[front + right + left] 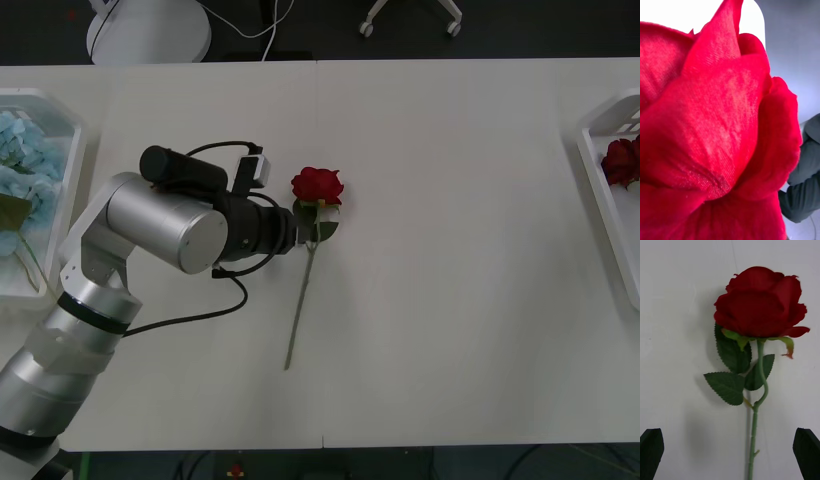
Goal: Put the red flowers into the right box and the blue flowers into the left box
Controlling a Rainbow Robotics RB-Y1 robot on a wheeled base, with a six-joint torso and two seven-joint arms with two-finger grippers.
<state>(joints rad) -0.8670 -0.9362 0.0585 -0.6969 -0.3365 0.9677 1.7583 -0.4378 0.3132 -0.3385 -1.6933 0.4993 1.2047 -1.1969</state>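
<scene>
A single red rose lies flat on the white table near its middle, bloom toward the far edge and its thin green stem running back toward the robot. Dark leaves cluster just under the bloom. The left gripper hangs over the stem just below those leaves, its black fingers spread wide, one on each side of the stem and touching neither it nor the leaves. In the front view the left arm reaches in from the left, and its wrist covers the table just beside the leaves; a black cable loops from it over the table surface.

The left box, a white tray at the table's left edge, holds pale blue flowers. The right box, a white tray at the right edge and cut off by the picture, holds red flowers at its far end. The open table between the rose and either tray carries nothing else.

In the right wrist view a red bloom sits pressed up close against the camera; whether the right fingers are spread or closed cannot be told. Behind it shows a dark sleeve.

Beyond the far table edge stand a white rounded base and chair castors on a dark floor.
</scene>
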